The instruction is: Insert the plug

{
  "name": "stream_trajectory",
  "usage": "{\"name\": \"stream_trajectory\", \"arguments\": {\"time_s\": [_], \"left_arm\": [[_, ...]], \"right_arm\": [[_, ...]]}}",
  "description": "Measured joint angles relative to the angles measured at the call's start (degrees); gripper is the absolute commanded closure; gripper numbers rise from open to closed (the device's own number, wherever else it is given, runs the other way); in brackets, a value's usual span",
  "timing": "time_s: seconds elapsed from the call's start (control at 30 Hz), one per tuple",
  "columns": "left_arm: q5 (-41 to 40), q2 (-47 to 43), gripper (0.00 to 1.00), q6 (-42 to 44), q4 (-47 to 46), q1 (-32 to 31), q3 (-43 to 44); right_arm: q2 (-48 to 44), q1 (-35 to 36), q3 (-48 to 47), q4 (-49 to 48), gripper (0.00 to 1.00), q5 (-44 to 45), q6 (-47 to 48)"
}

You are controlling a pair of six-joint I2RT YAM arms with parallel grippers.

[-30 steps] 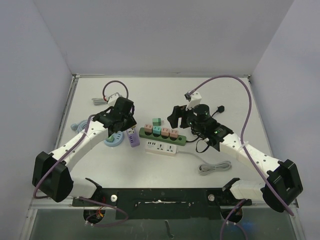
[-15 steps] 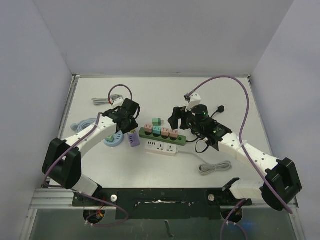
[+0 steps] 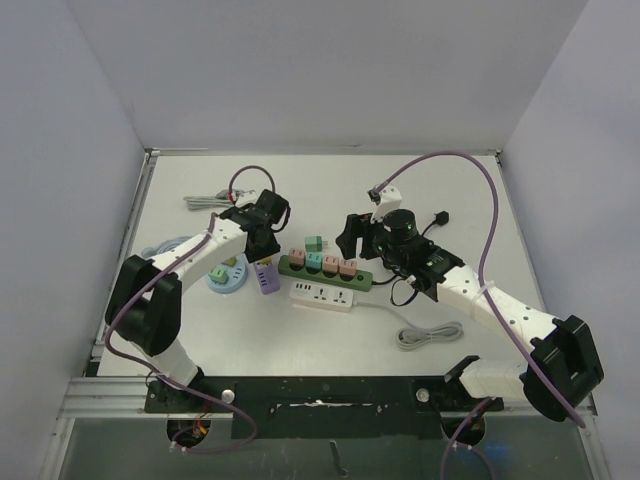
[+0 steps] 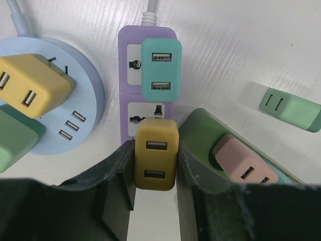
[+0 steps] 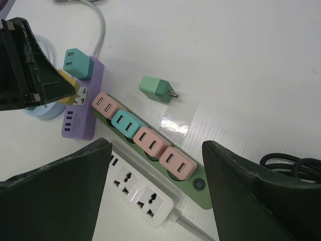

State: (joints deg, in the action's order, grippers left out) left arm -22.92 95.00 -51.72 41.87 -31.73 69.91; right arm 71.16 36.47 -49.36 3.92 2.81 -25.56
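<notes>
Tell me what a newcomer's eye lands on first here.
The left pincer is shut on a yellow plug at the purple strip, beside a teal plug seated there. Mid-table, the green strip carries a row of pink and teal plugs. A mint plug lies loose beyond it, and the open right pincer hovers above.

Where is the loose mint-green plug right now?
In the top view the mint-green plug lies loose on the table, near the middle, just beyond the green power strip and toward that strip's left end.
</notes>
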Motion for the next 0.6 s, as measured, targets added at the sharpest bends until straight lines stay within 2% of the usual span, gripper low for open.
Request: {"name": "stream_trajectory", "arguments": {"time_s": [0.6], "left_arm": [[-1.1,2.9,0.89,0.0,1.0,-0.5,1.2]], "right_arm": [[0.0,0.0,0.0,0.0,0.25,-0.4,0.7]]}}
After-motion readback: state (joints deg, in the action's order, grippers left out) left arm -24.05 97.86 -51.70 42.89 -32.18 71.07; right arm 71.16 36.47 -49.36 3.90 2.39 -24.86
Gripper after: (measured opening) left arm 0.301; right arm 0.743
